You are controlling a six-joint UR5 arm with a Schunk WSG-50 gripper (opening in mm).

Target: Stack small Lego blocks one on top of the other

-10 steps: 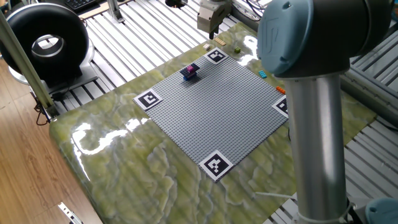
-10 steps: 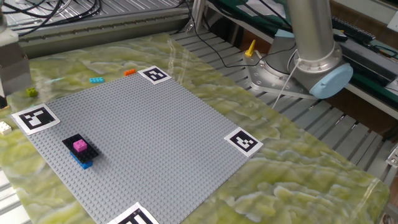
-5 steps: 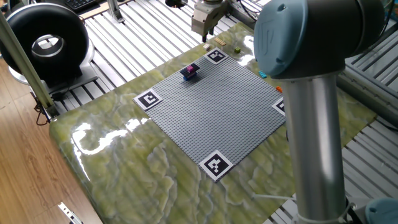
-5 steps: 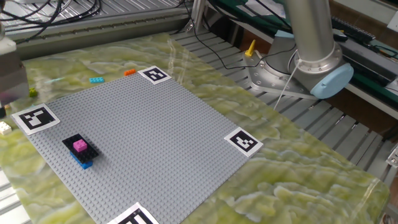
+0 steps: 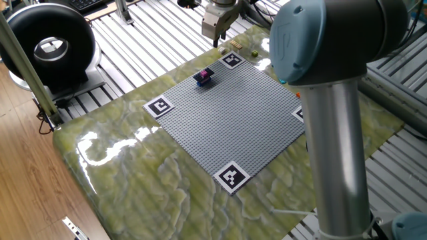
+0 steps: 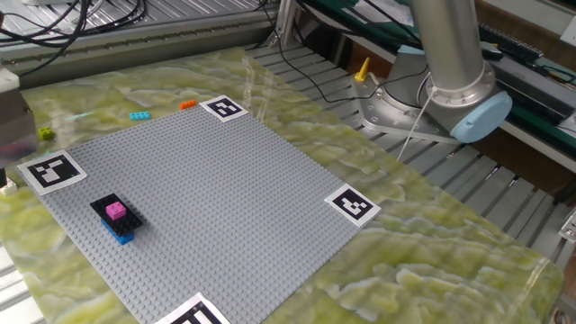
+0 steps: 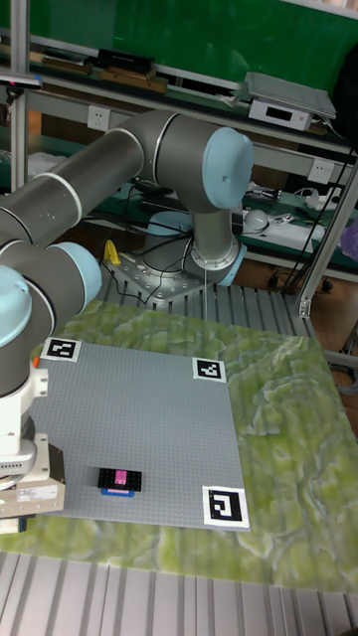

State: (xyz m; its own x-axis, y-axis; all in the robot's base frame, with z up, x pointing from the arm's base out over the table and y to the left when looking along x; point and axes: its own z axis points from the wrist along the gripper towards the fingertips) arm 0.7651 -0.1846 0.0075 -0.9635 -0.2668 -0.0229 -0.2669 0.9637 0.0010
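Note:
A magenta block sits on top of a dark stack (image 5: 204, 77) on the grey baseplate (image 5: 233, 120), near its far corner. The same stack (image 6: 115, 213) has a blue brick (image 6: 122, 237) at its base. My gripper (image 5: 216, 40) hangs above the table edge beyond that corner, with its fingers pointing down, open and holding nothing. A tan block (image 5: 235, 45) lies just to its right. Loose green (image 6: 45, 133), cyan (image 6: 139, 115) and orange (image 6: 187, 104) blocks lie off the plate. In the other fixed view my gripper (image 6: 9, 135) is blurred at the left edge.
Black-and-white marker tags (image 5: 159, 106) mark the baseplate corners. The arm's thick grey column (image 5: 337, 153) stands at the right and hides part of the plate's edge. A black round device (image 5: 50, 43) sits left of the table. Slatted metal rails (image 5: 160, 33) surround the marbled tabletop.
My gripper has shifted left and slightly down, from above the corner tag towards the table's far edge. The stack and the loose blocks have not moved.

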